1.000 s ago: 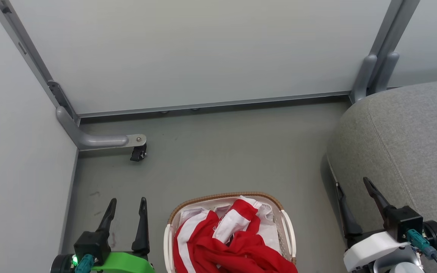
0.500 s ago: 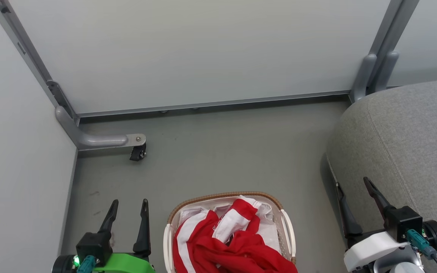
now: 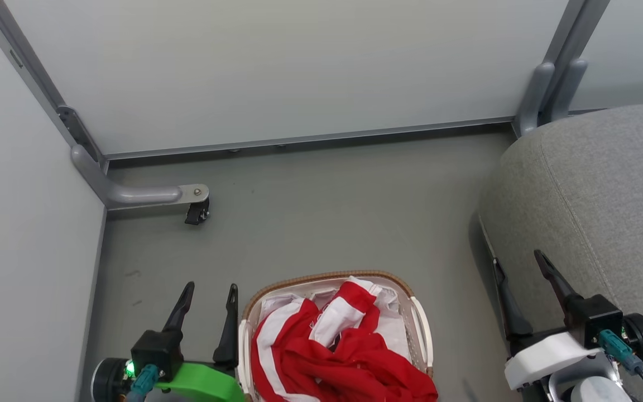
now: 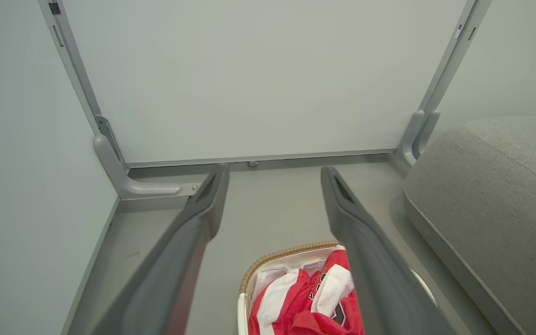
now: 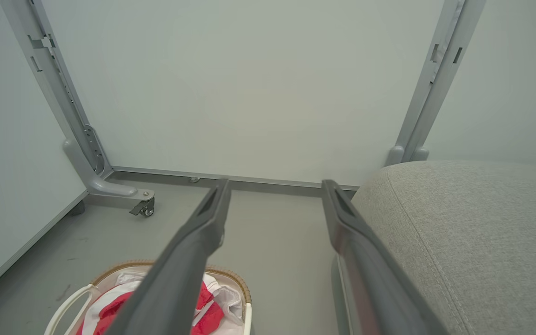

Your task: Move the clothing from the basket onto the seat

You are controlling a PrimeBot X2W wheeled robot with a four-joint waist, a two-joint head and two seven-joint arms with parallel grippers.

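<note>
Hanging spread wide and empty: left gripper [image 3: 211, 286] just beside the basket [image 3: 419, 329] rim, right gripper [image 3: 517, 258] by the seat's [image 3: 606, 195] rounded edge. Heaped inside the basket, the clothing [image 3: 321, 357]. Ahead, open grey floor [image 3: 327, 212], boxed by pale panels [image 3: 299, 67]; castor [image 3: 196, 212] far left.

Near ends of basket [image 3: 327, 277] and clothing [image 3: 349, 357] past the head view's bottom edge; seat [image 3: 595, 195] partly past its right.

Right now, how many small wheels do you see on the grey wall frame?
1: a black wheel under the frame foot at the left corner. More may be hidden behind the seat.
</note>
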